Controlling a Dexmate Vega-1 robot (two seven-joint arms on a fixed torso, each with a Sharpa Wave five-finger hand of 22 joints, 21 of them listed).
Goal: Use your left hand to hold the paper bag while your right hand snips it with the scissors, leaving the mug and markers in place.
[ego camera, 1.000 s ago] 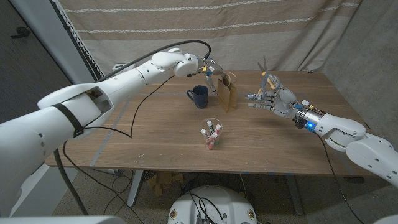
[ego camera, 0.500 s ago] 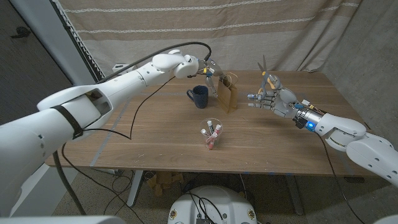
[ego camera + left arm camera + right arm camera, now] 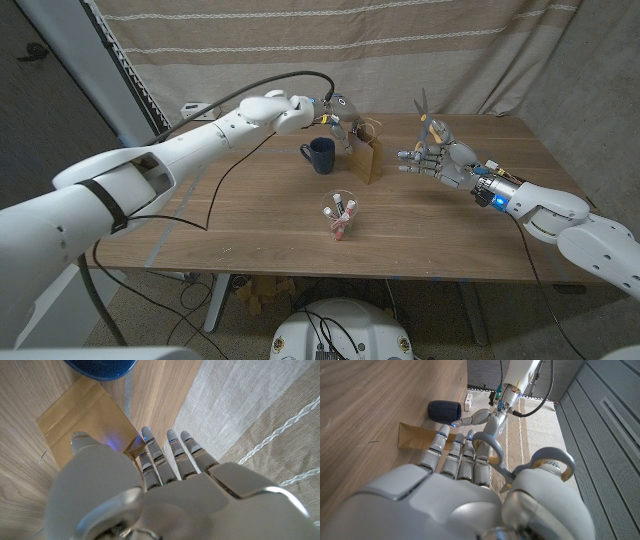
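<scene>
Your left hand has barely moved over the last second: it still sits at the top edge of the paper bag. In the left wrist view the fingers reach over the bag's upper rim and the thumb lies along its near face, but you cannot tell from these pictures whether the pinch has closed on the paper. Treat the hold as not yet confirmed.

Your right hand has not shifted. It holds the scissors upright by the grey handles, blades pointing up, well apart from the bag. The other fingers extend toward the bag.

The bag stands upright on the wooden table, near the far edge, just beside the dark blue mug. Nothing can be seen inside the bag from here, and the mug's contents are not visible.

The clear cup stands nearer you, well apart from both hands, and holds several markers with pink and white barrels.

The likely next step is to secure the left grip before bringing the scissors across.
</scene>
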